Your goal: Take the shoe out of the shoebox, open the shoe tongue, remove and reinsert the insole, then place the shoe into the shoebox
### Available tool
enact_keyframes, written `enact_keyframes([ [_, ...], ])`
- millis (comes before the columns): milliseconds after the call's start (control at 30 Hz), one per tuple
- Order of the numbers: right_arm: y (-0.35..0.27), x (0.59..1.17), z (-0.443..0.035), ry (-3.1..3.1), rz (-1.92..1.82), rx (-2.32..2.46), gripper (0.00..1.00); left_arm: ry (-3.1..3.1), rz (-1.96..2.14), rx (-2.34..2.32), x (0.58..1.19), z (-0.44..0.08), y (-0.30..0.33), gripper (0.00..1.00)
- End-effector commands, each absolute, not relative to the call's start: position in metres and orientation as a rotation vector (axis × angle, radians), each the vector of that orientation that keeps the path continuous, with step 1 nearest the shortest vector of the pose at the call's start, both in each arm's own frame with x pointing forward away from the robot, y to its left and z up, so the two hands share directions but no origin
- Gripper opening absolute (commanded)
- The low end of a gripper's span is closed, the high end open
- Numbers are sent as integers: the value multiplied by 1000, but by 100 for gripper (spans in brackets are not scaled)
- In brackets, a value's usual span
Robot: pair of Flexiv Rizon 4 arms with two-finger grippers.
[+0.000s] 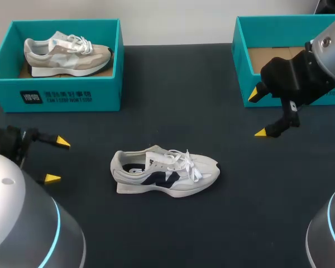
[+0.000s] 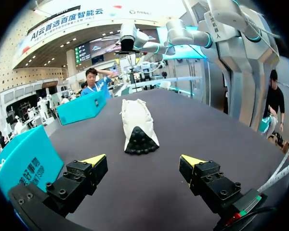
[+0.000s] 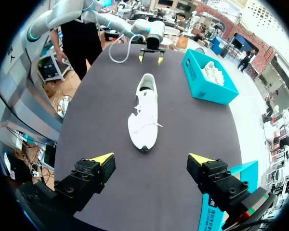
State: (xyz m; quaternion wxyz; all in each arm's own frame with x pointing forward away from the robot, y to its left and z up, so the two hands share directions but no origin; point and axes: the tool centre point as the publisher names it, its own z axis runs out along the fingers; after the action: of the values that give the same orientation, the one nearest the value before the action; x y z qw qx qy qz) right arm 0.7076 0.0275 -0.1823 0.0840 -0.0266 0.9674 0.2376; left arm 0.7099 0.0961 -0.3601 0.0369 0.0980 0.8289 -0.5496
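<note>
A white shoe with navy side marks lies on its sole in the middle of the dark table, toe to the right. The teal shoebox at the back right shows only its cardboard floor. My left gripper hovers open left of the shoe's heel. My right gripper is open in front of that box. In the left wrist view the shoe lies ahead of the open gripper, heel nearest. In the right wrist view the shoe lies ahead of the open gripper, toe nearest.
A second teal shoebox stands at the back left and holds a grey-and-white shoe. In the right wrist view this box sits beyond the shoe to one side, and my left gripper faces me from the far end.
</note>
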Motion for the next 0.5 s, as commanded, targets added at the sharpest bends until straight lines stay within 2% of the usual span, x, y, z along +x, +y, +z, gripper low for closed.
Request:
enact_keyframes([
  [33,29,709,-184,2888,706,-79,100,2505,-1697,232,708,-381,93,100],
  [500,29,709,-184,2888,706,-79,100,2487,-1699,81,704,-404,90,100],
])
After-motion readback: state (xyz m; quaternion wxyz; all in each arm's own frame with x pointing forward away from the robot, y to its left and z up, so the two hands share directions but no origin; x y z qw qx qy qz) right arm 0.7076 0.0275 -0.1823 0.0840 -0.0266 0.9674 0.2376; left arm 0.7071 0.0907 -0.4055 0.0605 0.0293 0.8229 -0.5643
